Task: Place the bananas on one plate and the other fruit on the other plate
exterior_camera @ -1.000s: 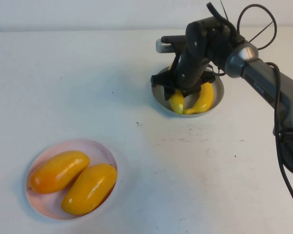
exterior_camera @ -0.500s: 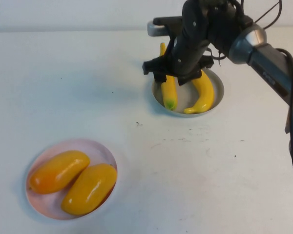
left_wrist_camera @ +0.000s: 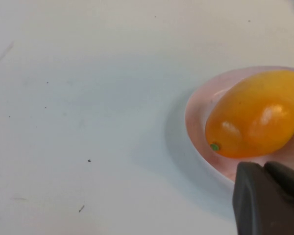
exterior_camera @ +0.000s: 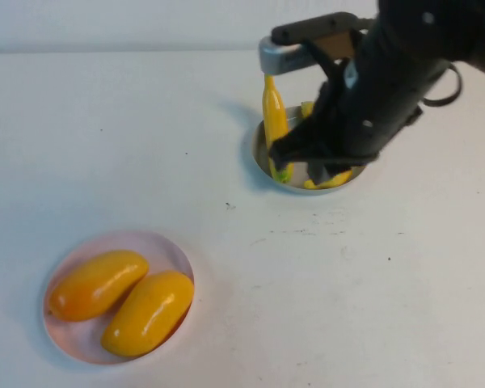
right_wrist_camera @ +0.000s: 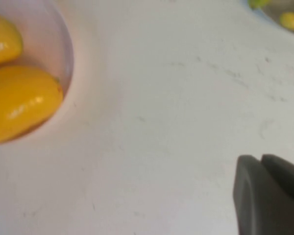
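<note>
Two oval fruits (exterior_camera: 120,301) on the near-left pink plate (exterior_camera: 176,257) are showing smooth, glossy skin with highlights. Bananas (exterior_camera: 274,121) in the far grey plate (exterior_camera: 259,158) are looking smooth, waxy. The white table (exterior_camera: 347,283) is appearing matt, lightly scuffed. The right gripper (exterior_camera: 317,158) above the bare table is presenting matt black casing; the left gripper (left_wrist_camera: 268,198), near the pink plate, likewise.

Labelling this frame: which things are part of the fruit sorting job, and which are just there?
Job:
bananas in grey plate
mangoes on pink plate
right gripper, raised above bare table
left gripper, beside pink plate

Just there:
white table
small dark specks on it
</note>
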